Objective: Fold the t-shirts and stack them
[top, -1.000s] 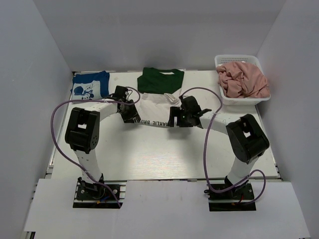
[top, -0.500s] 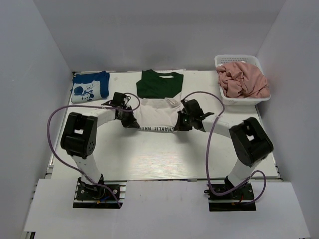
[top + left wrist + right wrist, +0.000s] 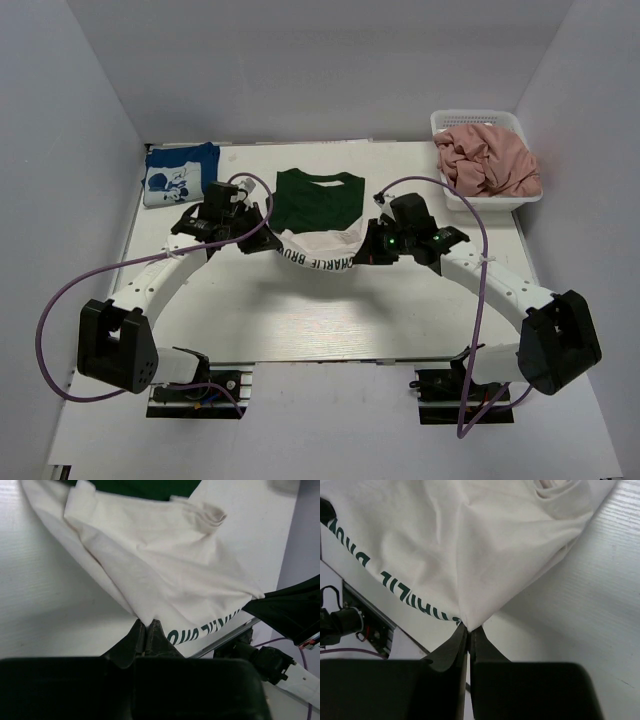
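White-and-green t-shirt [image 3: 316, 200]: on the table [image 3: 330, 310], hem raised, stretched between both grippers.
Left gripper [image 3: 148, 626]: clenched on one hem corner.
Right gripper [image 3: 467, 628]: clenched on the other corner.

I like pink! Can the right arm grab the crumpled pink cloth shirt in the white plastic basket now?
Probably not yet: the right gripper is shut on the white-and-green cloth t-shirt. Otherwise the pink shirt lies uncovered.

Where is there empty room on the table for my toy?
The biggest bare patch is the near half of the table, in front of the green-and-white t-shirt. A smaller gap lies at the back, between that shirt and the basket. The middle is crowded: the left gripper and right gripper pinch the shirt's hem.
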Available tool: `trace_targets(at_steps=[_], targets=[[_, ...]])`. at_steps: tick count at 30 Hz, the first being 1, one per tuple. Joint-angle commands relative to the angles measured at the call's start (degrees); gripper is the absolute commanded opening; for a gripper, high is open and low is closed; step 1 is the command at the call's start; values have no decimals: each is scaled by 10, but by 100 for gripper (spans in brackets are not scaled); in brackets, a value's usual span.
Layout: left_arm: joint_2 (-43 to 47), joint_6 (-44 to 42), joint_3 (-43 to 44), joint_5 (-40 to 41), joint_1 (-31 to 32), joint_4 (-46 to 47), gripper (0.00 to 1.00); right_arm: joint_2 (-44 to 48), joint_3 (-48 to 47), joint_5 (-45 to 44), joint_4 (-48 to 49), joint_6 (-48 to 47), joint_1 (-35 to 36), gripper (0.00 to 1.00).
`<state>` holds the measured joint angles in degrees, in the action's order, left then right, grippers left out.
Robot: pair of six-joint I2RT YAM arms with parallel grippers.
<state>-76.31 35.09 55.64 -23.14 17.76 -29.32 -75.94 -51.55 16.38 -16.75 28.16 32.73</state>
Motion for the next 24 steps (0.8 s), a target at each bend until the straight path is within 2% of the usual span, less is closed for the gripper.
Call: trace_targets(at_steps=[1, 6, 8, 15, 19, 24], targets=[[20, 8, 53, 14, 1, -15, 0, 9, -72, 28, -41, -13, -9, 0], [-1, 30, 123, 65, -9, -10, 0, -39, -132, 30, -55, -14, -33, 0], [-22, 37, 170, 123, -9, -27, 0, -62, -165, 41, -54, -13, -54, 0], [-177, 30, 337, 190, -19, -65, 0, -182, -280, 48, -57, -14, -105, 0], [-283, 24, 445, 195, -31, -79, 0, -284, -360, 74, -58, -12, -125, 0], [-445, 19, 573, 189, -48, -86, 0, -365, -414, 72, -4, 2, -162, 0]])
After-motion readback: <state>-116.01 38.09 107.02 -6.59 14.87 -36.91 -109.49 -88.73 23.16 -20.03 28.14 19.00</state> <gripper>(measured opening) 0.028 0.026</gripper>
